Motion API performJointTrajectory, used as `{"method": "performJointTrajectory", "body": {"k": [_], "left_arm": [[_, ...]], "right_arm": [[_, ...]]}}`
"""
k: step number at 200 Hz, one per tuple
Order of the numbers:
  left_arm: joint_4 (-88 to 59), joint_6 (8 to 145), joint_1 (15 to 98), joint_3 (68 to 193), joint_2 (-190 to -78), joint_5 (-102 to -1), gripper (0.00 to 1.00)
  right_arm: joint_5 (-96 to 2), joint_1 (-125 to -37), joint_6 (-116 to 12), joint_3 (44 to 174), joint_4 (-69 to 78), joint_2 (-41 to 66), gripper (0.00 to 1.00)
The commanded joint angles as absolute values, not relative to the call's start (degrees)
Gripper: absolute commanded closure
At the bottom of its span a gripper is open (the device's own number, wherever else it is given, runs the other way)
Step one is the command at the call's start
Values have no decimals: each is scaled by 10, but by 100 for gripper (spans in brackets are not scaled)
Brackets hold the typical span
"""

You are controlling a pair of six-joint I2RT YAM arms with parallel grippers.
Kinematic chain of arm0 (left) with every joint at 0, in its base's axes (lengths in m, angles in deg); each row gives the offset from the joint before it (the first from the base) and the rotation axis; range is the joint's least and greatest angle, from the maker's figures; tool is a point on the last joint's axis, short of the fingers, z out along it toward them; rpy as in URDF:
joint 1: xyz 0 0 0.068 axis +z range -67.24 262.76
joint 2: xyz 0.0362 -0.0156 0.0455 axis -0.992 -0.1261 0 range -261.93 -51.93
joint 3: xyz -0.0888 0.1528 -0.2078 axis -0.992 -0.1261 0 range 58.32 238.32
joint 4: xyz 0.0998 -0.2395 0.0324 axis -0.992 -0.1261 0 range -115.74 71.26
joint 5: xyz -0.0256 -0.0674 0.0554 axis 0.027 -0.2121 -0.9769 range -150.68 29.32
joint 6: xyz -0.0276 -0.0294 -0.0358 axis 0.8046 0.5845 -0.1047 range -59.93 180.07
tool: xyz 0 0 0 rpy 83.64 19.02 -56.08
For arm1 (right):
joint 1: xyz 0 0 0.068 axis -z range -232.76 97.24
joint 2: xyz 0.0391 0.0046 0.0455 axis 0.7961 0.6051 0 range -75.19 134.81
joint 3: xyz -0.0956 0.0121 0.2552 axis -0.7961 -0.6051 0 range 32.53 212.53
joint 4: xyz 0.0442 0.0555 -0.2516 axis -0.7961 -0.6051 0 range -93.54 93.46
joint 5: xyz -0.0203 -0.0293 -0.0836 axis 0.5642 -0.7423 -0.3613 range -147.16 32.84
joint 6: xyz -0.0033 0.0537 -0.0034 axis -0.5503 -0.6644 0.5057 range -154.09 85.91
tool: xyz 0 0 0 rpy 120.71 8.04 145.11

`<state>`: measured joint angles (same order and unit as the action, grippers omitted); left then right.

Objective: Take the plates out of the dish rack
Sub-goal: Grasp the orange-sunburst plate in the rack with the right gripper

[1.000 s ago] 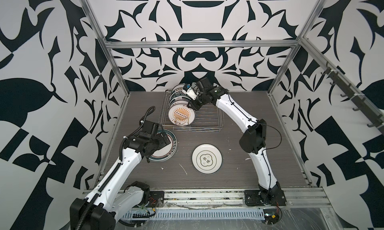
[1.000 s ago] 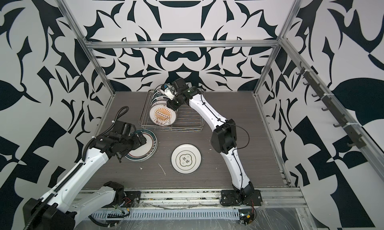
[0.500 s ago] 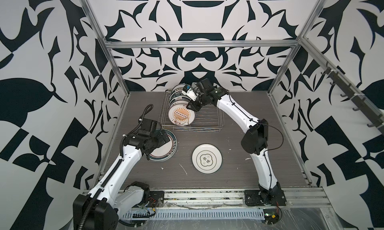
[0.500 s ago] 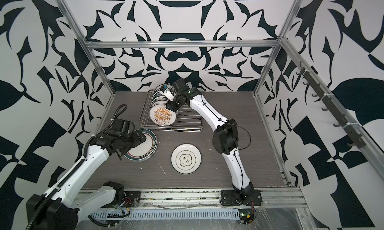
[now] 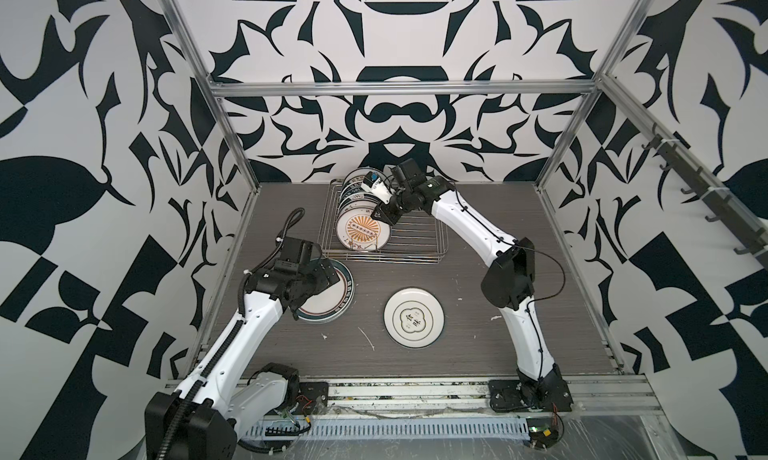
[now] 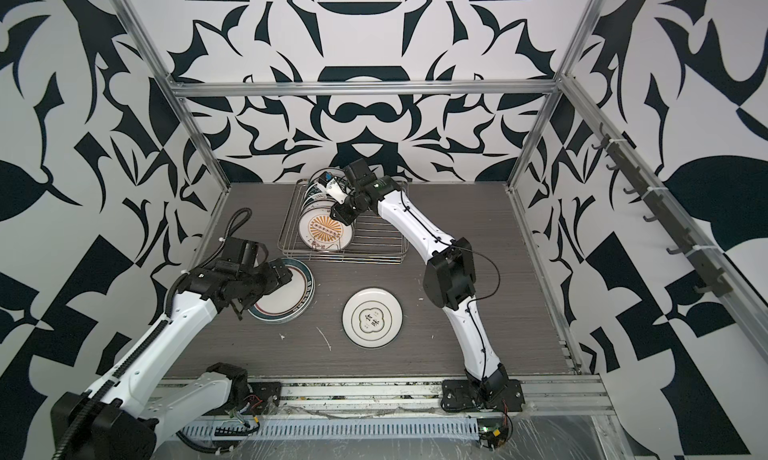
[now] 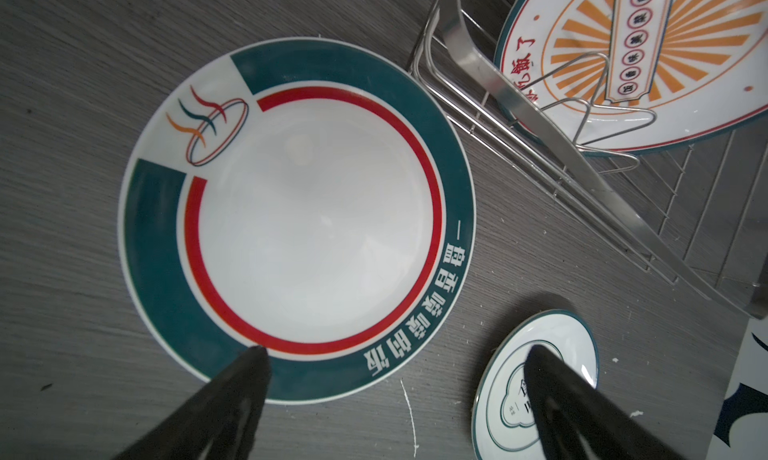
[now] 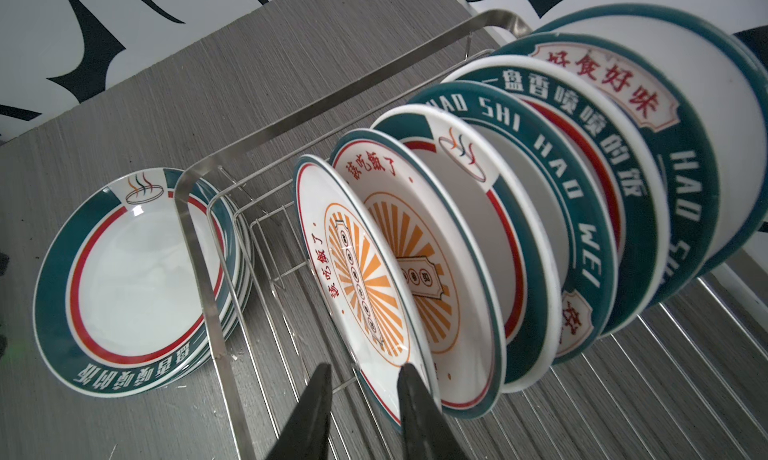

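Note:
The silver wire dish rack (image 5: 386, 260) (image 6: 345, 257) stands at the back, with a row of plates on edge in its left part. The front plate (image 5: 362, 231) (image 6: 326, 229) (image 8: 357, 262) carries an orange sunburst. My right gripper (image 5: 380, 217) (image 6: 338, 213) (image 8: 365, 368) straddles that plate's rim; one finger lies against the plate and a gap shows beside the other. Several teal-rimmed plates (image 5: 336, 300) (image 6: 291, 300) (image 7: 316, 213) are stacked flat on the table. Above the stack's edge hangs my left gripper (image 5: 324, 277) (image 6: 282, 275) (image 7: 397, 350), wide open and empty.
A small white plate (image 5: 414, 317) (image 6: 372, 317) (image 7: 573, 337) with a cloud emblem lies flat mid-table. Behind the sunburst plate, several teal-rimmed plates (image 8: 582, 188) lean close together. The rack's right half shows only bare wire floor (image 5: 419, 238). Patterned walls and metal posts enclose the table.
My right gripper has dropped a little onto the front sunburst plate's rim and its jaws have narrowed. The left arm shifted slightly over the stack, still open.

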<state>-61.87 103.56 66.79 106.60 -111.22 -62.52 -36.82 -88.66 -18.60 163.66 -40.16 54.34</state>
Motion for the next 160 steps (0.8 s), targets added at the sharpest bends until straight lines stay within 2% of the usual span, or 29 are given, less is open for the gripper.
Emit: {"method": "performJointTrajectory", "body": {"k": [1,160], "left_arm": [[-621,1036,671,1066,-1105,-622,1],[-605,1036,674,1065,-1126,-610,1]], "right_arm": [[-374,-889,-170,1660,-383,534,69],[-375,-886,-162,1696,-392,581,70]]}}
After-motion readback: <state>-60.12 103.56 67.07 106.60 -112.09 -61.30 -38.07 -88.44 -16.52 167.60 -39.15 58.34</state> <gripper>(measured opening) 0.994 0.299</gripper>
